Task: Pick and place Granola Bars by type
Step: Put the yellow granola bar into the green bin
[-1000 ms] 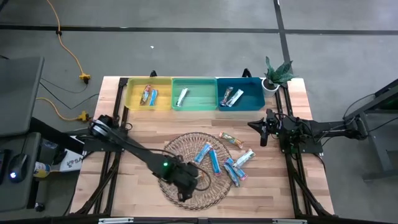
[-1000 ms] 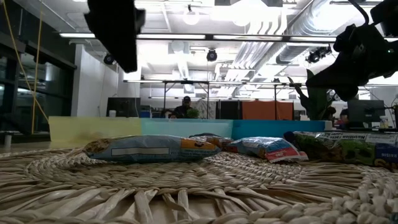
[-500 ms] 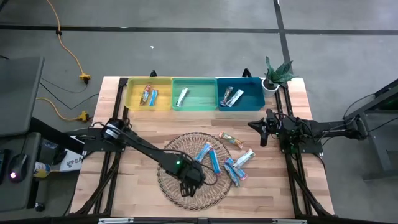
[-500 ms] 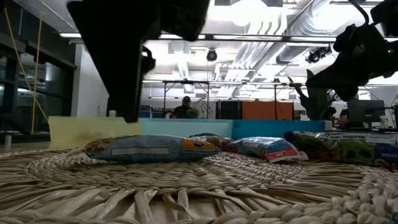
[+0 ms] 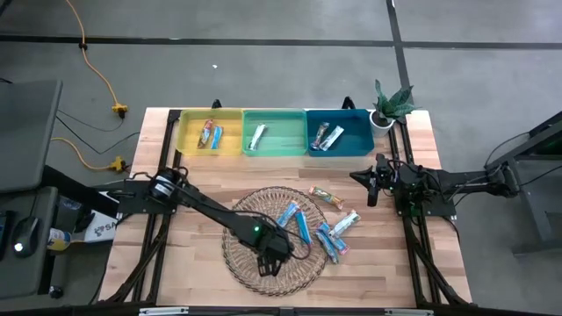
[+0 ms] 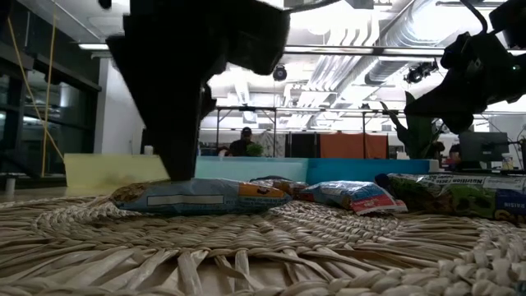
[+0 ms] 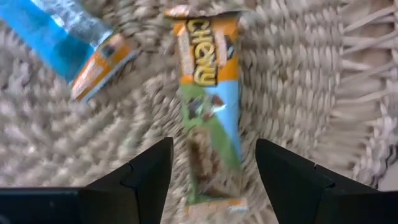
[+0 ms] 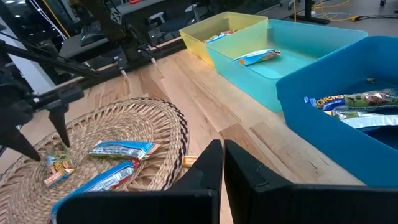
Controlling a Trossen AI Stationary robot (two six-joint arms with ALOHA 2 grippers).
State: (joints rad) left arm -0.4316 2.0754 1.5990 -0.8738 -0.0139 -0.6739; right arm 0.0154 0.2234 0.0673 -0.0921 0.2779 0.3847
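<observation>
Left gripper (image 7: 211, 168) hangs released astride the orange bar (image 7: 208, 102) near the mat's (image 5: 241, 259) front edge, lined up to pinch it; right gripper (image 8: 217, 174) waits clenched by the table's right edge.

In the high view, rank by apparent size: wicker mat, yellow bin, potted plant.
1. Wicker mat, clearly largest.
2. Yellow bin.
3. Potted plant, smallest.
</observation>
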